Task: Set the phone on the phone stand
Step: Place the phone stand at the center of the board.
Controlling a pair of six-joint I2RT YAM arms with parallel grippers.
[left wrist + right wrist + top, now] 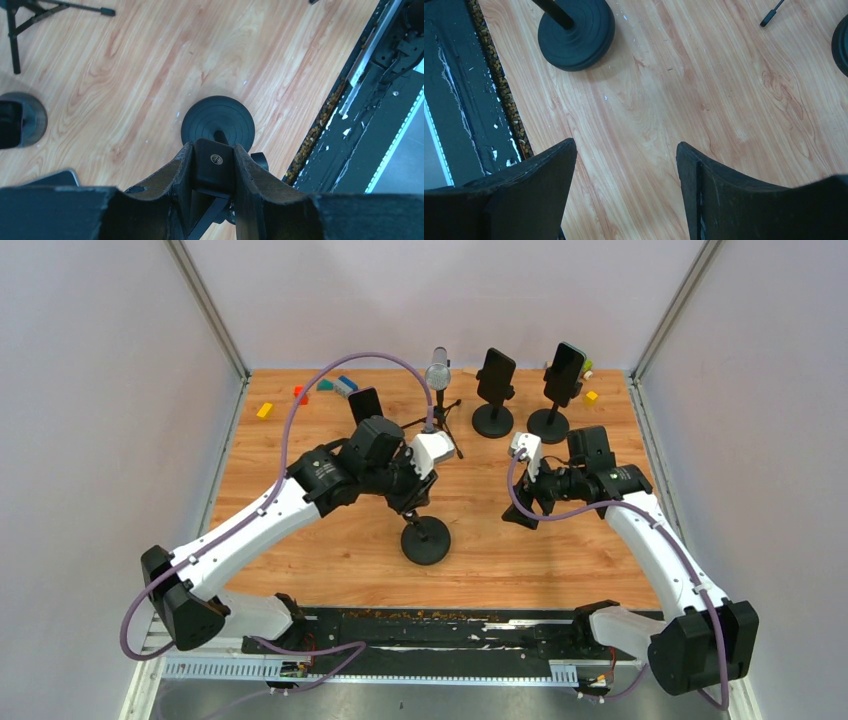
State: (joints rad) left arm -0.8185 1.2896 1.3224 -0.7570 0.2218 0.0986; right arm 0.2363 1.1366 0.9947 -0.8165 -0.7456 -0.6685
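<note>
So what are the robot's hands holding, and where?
The left gripper pinches the black round-based phone stand by its top block; the right gripper is empty.

Overhead camera looks down across the whole table [480,550] from behind; both wrist cameras look down close, sharing the phone stand [217,120].

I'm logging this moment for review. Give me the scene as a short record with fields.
left gripper: shut on stand head, above the stand base
right gripper: open, empty, over bare table
far stands: two, each carrying a phone
third phone: behind left arm, support hidden
other: microphone on tripod, coloured blocks at far edge
</note>
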